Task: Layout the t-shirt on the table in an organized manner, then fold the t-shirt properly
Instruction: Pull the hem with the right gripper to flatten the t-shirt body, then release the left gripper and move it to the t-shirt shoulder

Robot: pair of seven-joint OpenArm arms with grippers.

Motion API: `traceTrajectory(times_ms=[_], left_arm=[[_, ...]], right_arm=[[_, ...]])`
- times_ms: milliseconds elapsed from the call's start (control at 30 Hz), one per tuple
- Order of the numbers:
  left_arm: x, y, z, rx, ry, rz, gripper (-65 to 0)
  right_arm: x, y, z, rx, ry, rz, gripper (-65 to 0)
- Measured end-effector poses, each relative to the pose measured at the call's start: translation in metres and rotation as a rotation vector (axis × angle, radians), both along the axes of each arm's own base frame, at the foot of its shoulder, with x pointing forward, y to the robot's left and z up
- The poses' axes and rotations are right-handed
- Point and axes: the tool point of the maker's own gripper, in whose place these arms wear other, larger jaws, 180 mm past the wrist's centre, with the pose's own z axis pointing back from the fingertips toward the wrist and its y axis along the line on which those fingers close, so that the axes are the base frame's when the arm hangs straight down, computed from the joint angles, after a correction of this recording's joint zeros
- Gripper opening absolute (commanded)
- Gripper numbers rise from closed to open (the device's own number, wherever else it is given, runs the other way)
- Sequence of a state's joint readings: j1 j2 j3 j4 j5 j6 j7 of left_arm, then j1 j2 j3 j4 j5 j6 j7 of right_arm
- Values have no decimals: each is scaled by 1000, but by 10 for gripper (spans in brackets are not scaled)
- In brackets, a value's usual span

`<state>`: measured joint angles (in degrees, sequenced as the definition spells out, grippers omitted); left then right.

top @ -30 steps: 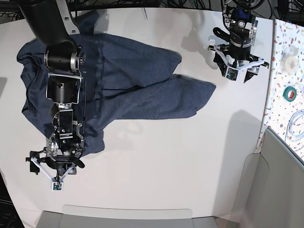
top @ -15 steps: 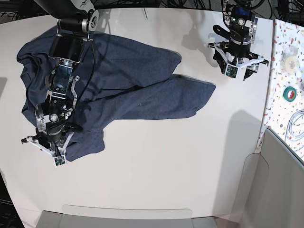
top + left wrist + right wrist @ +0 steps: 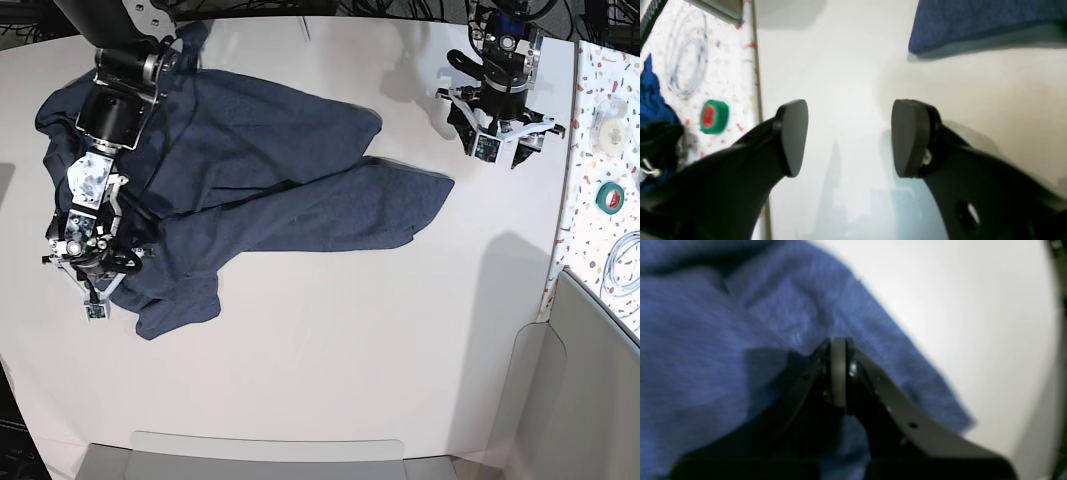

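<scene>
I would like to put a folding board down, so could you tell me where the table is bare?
The table is bare in front of the t-shirt, from its lower edge to the near rim, and between its right tip and the speckled strip, below the open left hand. The far-left part is crowded: crumpled shirt and the shut right hand.

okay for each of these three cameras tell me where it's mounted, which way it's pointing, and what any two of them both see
Base: overhead, looking down on the table, crumpled t-shirt and both arms.
Left wrist: on the left arm, facing down past the open left pincer at bare table.
Right wrist: on the right arm, facing the shut right pincer over the t-shirt.
Shared: base and left wrist both show the green tape roll.
</scene>
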<state>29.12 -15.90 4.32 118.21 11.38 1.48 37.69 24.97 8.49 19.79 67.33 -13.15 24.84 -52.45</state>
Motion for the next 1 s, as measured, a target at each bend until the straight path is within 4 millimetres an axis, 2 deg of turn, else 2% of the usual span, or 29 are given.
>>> traceTrajectory(times_ms=[100,200,267,333,467,500,600,833,1000], left_arm=[[4,-1,5,-1,-20,-3,-299],[5,-2,6,-1,-23,-3,-313],[5,-3,5,-3,-22,-5,-353],[8,-6,9,-11,-50,-22,-430],[15,-19,20,-46,-135,-54,-632],[16,-23,20,-57,-142,-58,-650],[14,-49,15,-102,-130,-103,-642],[-10,-146,3,-254,-60,-318,-607],[-26,-191,-3,-295,24,-448,-609]], right_arm=[[3,-2,-12,108,-8,-14,-650],[11,-3,-15,155,-55,-14,-650],[16,-4,-15,177,-80,-15,-650],[17,-5,-15,188,-93,-17,-650],[17,-4,-16,185,-92,-15,-650],[17,-4,-16,186,-92,-15,-650],[17,-4,-16,186,-93,-15,-650],[18,-3,-15,181,-92,-13,-650],[19,-2,-15,179,-90,-11,-650]])
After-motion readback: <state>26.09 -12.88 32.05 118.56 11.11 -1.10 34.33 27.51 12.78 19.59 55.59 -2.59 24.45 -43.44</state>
